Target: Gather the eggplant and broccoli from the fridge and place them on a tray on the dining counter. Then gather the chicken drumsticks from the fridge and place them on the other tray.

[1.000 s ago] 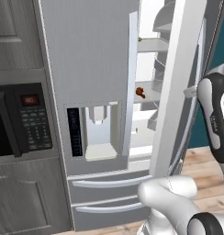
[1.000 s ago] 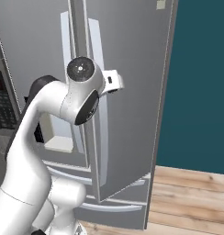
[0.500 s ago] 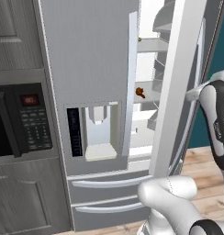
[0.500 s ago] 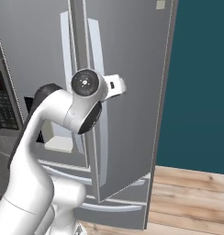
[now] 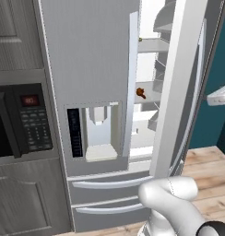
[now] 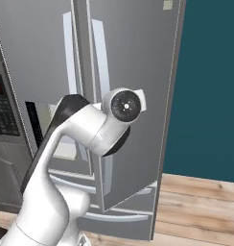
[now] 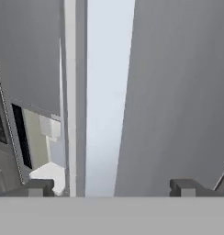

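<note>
Fridge door ajar, nothing gathered yet.

Your gripper [image 7: 109, 187] stands fully open and empty, low in the hand view, facing the right fridge door [image 7: 178, 92]. One chicken drumstick [image 5: 140, 92] sits on a shelf at frame centre of the left base view; eggplant, broccoli and trays remain unseen.

The white arm [image 6: 66, 158] rose from its base, bent at a dark elbow and reached forward and up, ending in a round wrist joint [image 6: 124, 104] seen end-on in the right base view. In the left base view its rounded lower link [image 5: 172, 196] sat at the bottom. The gripper [image 7: 111, 187] pointed ahead with its jaws spread wide; the two dark fingertips [image 7: 39, 187] stood well apart, and nothing sat between them or touched either one.
</note>
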Controlling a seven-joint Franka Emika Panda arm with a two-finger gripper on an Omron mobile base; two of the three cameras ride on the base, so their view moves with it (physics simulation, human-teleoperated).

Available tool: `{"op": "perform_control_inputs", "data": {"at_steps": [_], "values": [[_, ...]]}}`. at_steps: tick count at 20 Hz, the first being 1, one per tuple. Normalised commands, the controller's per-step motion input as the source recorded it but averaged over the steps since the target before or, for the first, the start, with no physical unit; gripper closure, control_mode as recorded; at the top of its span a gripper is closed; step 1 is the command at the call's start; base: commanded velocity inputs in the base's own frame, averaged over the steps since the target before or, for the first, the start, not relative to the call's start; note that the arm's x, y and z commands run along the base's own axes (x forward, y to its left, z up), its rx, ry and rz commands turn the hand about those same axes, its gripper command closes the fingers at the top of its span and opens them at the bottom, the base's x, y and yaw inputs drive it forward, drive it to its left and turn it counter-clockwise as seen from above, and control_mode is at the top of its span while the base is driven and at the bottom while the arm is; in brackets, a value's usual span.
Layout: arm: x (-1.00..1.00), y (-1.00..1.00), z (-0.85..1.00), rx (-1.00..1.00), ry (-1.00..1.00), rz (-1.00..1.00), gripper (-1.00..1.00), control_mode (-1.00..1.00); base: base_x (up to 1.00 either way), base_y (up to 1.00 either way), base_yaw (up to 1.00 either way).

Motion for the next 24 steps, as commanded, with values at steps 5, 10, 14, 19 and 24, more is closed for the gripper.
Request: {"op": "perform_control_inputs", "data": {"at_steps": [5, 10, 14, 19, 24], "values": [[-0.82, 0.87, 0.05, -0.01, -0.07, 0.00, -1.00, -1.00, 0.00, 0.00, 0.00], [-0.25, 1.00, 0.03, -0.14, -0.01, -0.04, -1.00, -1.00, 0.00, 0.00, 0.00], [0.18, 1.00, 0.09, -0.25, 0.00, -0.12, -1.00, -1.00, 0.00, 0.00, 0.00], [0.43, 1.00, 0.09, -0.27, 0.04, -0.12, -1.00, -1.00, 0.00, 0.00, 0.00], [0.57, 0.85, 0.03, -0.19, 0.14, -0.16, -1.00, -1.00, 0.00, 0.00, 0.00]]}}
